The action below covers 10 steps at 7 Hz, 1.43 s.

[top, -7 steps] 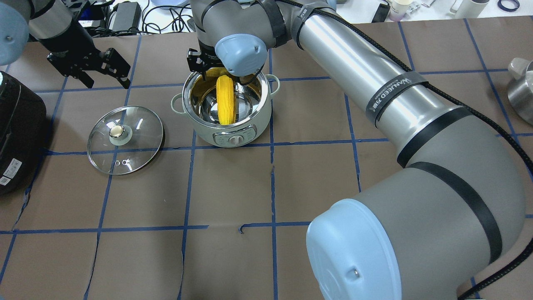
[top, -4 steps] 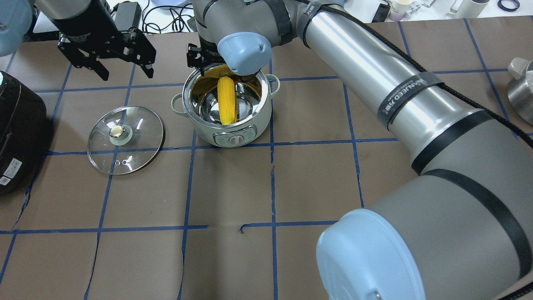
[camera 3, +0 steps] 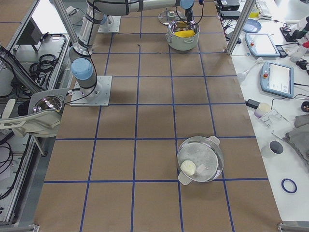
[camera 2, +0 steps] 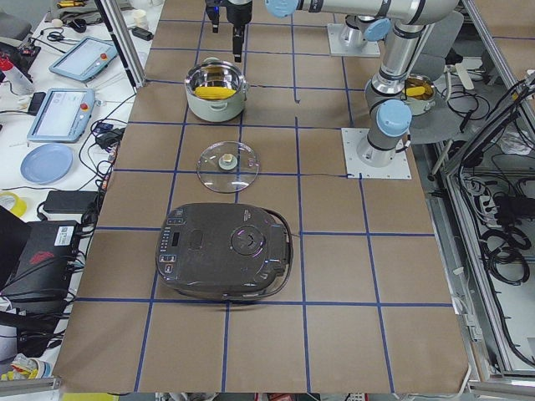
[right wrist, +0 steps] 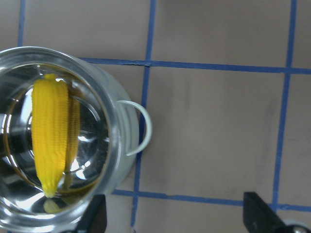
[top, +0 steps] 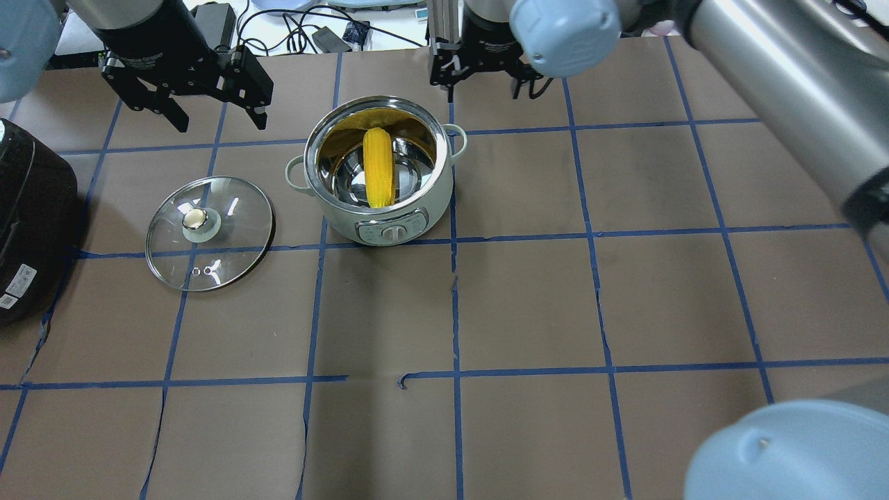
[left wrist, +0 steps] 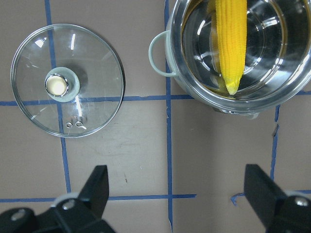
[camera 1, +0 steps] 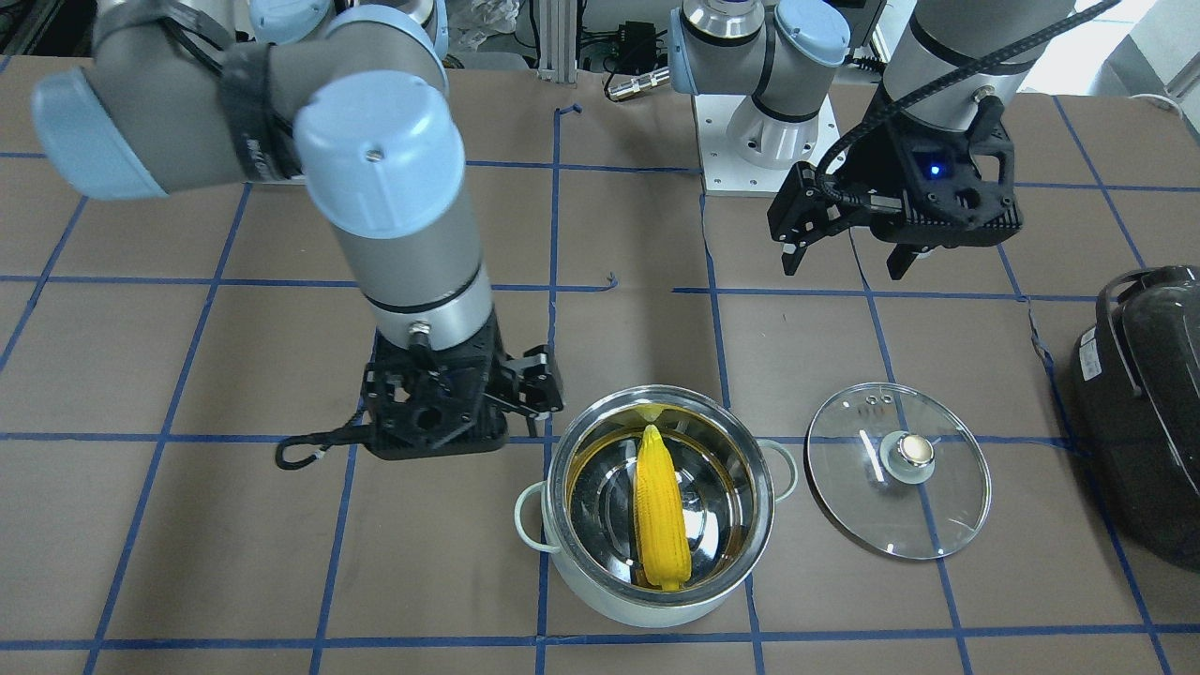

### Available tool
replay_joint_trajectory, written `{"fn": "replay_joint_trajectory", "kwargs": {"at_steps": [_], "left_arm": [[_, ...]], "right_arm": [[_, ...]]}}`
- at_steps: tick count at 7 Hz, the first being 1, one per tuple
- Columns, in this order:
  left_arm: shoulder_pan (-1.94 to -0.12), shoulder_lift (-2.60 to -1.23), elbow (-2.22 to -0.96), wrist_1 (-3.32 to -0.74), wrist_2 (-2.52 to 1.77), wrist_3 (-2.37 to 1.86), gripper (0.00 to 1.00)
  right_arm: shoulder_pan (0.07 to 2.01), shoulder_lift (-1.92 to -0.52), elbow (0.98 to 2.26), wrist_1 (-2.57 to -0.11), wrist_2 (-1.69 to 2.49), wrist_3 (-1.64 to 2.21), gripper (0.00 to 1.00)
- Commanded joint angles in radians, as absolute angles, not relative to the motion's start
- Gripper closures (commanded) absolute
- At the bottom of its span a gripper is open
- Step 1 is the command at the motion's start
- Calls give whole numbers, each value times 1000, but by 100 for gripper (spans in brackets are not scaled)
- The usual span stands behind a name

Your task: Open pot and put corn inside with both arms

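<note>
The pot (top: pixel 434 201) stands open at the table's far middle. The yellow corn (top: pixel 378 167) lies inside it, one end against the far wall. The corn (camera 1: pixel 661 516) also shows in the pot (camera 1: pixel 609 605) in the front view. The glass lid (top: pixel 229 208) lies flat on the table to the pot's left. My left gripper (top: pixel 217 121) is open and empty, raised beyond the lid. My right gripper (top: pixel 480 87) is open and empty, just beyond the pot's right side. The left wrist view shows lid (left wrist: pixel 87 63), pot (left wrist: pixel 282 53) and corn (left wrist: pixel 231 39). The right wrist view shows pot (right wrist: pixel 114 131) and corn (right wrist: pixel 48 131).
A large black appliance (top: pixel 28 208) sits at the left table edge, close to the lid. A second steel pot with pale pieces inside (camera 3: pixel 200 159) stands far off on the right end of the table. Blue tape lines grid the brown table cover.
My right gripper has moved off the pot's far rim, up and to the right, leaving the corn lying in the pot. My left gripper has moved away and a little right.
</note>
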<state>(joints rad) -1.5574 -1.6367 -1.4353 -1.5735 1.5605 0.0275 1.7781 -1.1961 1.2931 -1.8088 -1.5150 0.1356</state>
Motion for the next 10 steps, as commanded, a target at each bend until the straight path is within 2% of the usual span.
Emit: {"fn": "replay_joint_trajectory", "kwargs": {"at_steps": [1, 3, 5, 10], "left_arm": [[-1559, -1631, -1431, -1572, 1525, 26, 0], [-1559, -1629, -1431, -1572, 1531, 28, 0], [-1557, -1629, -1430, -1572, 1532, 28, 0], [-1554, -1628, -1428, -1574, 1539, 32, 0]], "right_arm": [[1712, -1403, 1463, -1720, -1528, 64, 0], [1703, -1492, 1499, -1707, -1535, 25, 0], [1703, -1508, 1511, -1639, -1535, -27, 0], [1637, -1537, 1499, -1661, -1540, -71, 0]]}}
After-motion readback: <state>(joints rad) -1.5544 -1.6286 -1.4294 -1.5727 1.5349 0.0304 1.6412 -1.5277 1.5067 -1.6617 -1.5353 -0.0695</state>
